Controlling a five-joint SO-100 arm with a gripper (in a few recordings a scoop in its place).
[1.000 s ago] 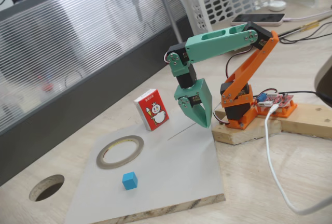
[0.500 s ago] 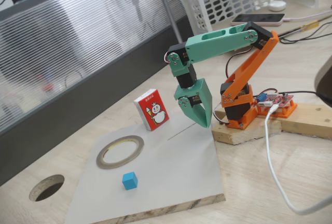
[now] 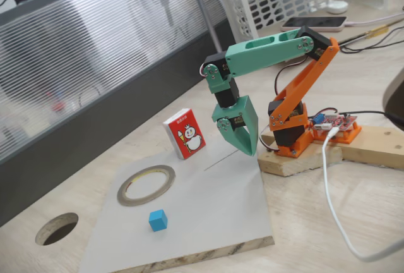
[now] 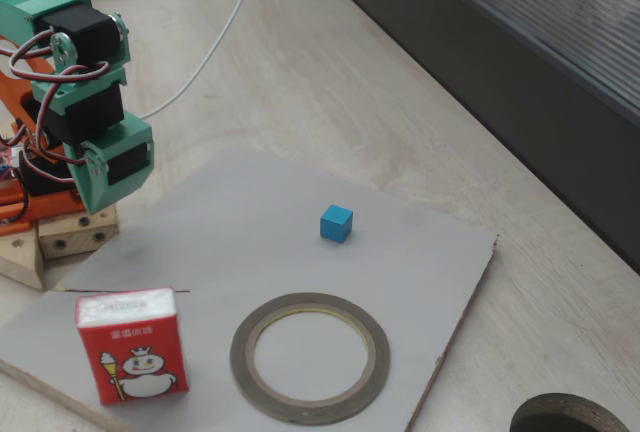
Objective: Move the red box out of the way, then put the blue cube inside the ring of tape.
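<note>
Nothing has moved since earlier: the green end effector (image 3: 243, 139) hangs with fingers together, empty, beside the upright red-and-white cardboard snowman box (image 3: 184, 134).

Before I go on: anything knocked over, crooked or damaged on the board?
Nothing stands out. The red box stands upright near the board's edge, the ring of tape lies flat and the blue cube sits beside it, outside the ring. The gripper hangs above the board.
</note>
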